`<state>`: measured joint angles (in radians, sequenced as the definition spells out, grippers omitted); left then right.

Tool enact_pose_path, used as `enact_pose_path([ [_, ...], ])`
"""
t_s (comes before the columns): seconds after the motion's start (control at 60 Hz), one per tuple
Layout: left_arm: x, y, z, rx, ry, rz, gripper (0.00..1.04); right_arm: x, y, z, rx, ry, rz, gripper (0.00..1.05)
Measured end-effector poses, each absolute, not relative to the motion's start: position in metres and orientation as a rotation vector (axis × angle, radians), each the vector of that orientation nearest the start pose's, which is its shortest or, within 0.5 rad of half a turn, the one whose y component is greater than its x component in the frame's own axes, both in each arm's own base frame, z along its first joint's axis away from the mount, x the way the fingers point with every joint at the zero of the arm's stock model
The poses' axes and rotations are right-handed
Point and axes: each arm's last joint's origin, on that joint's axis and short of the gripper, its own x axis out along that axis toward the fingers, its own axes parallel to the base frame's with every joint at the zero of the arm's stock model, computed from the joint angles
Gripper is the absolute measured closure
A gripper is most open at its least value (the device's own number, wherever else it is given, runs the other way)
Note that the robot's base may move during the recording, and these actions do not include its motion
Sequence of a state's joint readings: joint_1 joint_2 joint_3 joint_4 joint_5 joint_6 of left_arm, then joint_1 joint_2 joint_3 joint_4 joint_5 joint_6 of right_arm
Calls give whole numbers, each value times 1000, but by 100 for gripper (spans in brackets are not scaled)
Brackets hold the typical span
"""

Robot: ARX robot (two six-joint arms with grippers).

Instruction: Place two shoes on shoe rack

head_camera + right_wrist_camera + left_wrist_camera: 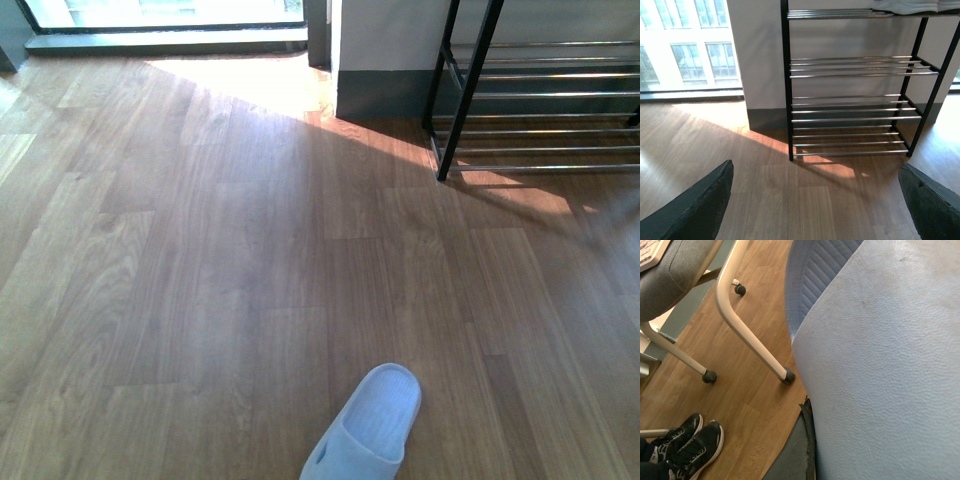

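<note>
My right gripper stood open and empty, facing the shoe rack ahead. Its lower tiers held no shoes, so I judged both unplaced. One pale blue slipper sat tight against my left gripper; gripped or not, I couldn't tell. A chair leg and someone's black sneakers stood beside it.

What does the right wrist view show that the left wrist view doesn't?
Only the right wrist view: the shoe rack by the wall, a bright window, and the right gripper, open and empty. Only the left wrist view: a pale blue slipper filling much of the frame, white chair legs on castors, and a pair of black sneakers. Both: the wooden floor.
</note>
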<state>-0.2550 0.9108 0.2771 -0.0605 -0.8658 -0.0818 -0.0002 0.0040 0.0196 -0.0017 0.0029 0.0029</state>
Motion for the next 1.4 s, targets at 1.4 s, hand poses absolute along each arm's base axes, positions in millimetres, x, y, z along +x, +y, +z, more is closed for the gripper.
enact_pose_path([
  [1.4,158,-18,160,297,570,611,103,219,88,-117,-676,872,1010,9],
])
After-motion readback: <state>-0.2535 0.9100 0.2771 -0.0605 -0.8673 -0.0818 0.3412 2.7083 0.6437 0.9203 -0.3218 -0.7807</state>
